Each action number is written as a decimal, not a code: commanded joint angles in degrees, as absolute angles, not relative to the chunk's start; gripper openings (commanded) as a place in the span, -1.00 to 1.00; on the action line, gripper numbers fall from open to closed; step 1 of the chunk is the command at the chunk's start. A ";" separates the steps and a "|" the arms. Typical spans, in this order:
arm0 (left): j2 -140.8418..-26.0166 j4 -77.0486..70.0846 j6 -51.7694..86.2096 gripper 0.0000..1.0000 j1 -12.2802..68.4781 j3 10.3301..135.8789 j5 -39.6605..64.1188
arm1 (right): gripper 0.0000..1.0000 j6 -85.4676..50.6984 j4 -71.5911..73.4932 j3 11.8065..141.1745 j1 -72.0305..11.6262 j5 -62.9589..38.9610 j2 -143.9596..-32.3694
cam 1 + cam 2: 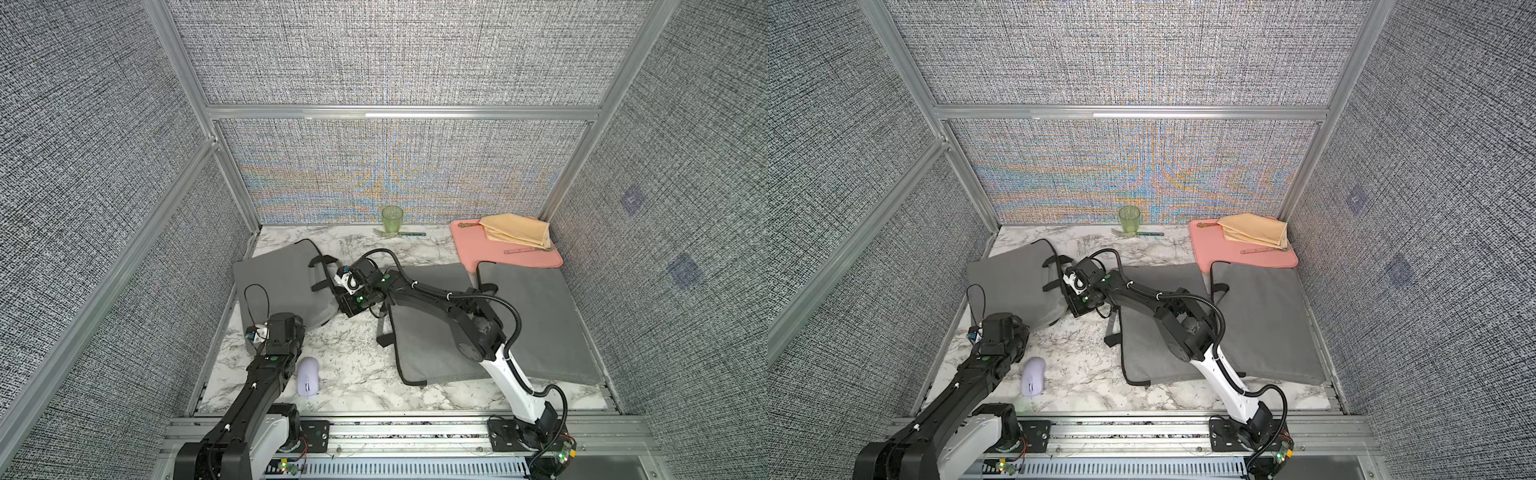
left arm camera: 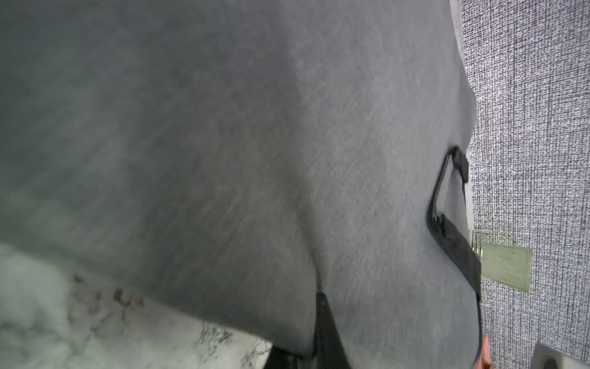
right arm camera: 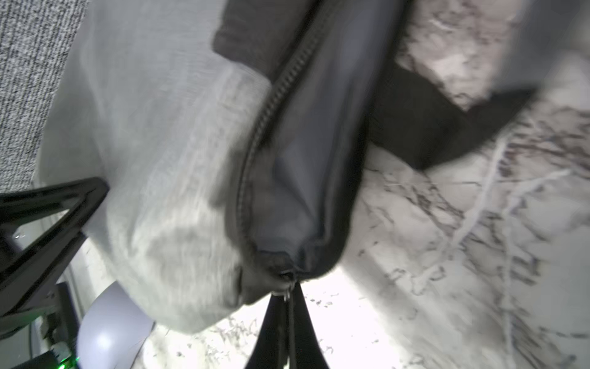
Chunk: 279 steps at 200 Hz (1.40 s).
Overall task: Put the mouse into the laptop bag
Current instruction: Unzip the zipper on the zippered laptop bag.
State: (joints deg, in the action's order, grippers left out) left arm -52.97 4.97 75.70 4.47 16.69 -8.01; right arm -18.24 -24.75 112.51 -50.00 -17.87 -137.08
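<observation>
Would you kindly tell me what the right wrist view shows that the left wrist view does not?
Only the right wrist view shows the opened zipper, the right fingers shut on the zipper pull, and the lavender mouse. Only the left wrist view shows the green cup and the tines of the fork beside it. Both show the grey laptop bag and the marble table under it.

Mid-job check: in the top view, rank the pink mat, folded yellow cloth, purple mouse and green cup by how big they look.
1. pink mat
2. yellow cloth
3-4. mouse and green cup look close. The mouse seems slightly bigger but lies nearer the camera, so I leave them unranked.
</observation>
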 commanded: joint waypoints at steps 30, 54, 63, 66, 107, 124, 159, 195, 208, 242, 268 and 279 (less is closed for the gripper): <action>-58.75 3.40 75.63 -1.00 9.15 20.07 -8.31 | -1.00 -19.25 -25.18 108.28 -55.62 -10.31 -133.42; -64.08 1.34 76.22 -1.00 10.07 22.14 -7.40 | -1.00 -19.96 -26.26 111.14 -58.59 -10.24 -134.82; -65.75 0.59 76.47 -1.00 10.74 22.64 -7.22 | -1.00 -20.12 -26.84 112.51 -59.50 -9.88 -135.54; -66.22 0.34 76.61 -1.00 10.91 22.74 -7.23 | -1.00 -20.19 -27.01 113.23 -59.75 -9.85 -135.86; -66.33 1.68 77.16 -1.00 11.58 23.53 -9.51 | -1.00 -20.18 -29.86 116.78 -61.53 -8.74 -138.27; -64.11 6.00 78.01 -1.00 11.51 24.45 -13.03 | -1.00 -20.05 -30.58 113.41 -60.34 -6.25 -136.69; -62.47 5.44 78.09 -1.00 11.48 24.35 -16.10 | -1.00 -20.00 -25.89 101.52 -57.87 -4.29 -131.48; -64.98 5.28 77.57 -1.00 11.51 26.17 -13.59 | -1.00 -20.49 -23.74 98.46 -59.20 -7.23 -130.97; -65.81 4.60 77.93 -1.00 11.52 26.19 -12.71 | -1.00 -20.72 -23.29 98.48 -59.83 -7.89 -130.82; -65.97 3.96 78.37 -1.00 11.54 25.95 -12.21 | -1.00 -21.27 -23.09 100.39 -62.46 -9.72 -131.39; -65.83 4.51 78.27 -1.00 11.52 26.27 -12.98 | -1.00 -21.05 -23.15 100.07 -63.32 -10.05 -130.68; -66.05 4.57 78.23 -1.00 11.56 26.45 -13.01 | -1.00 -20.78 -22.86 98.60 -63.13 -9.16 -129.66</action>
State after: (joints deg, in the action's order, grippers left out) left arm -66.13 8.84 78.37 11.42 25.65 -15.31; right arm -21.06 -23.42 100.03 -62.59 -3.99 -130.91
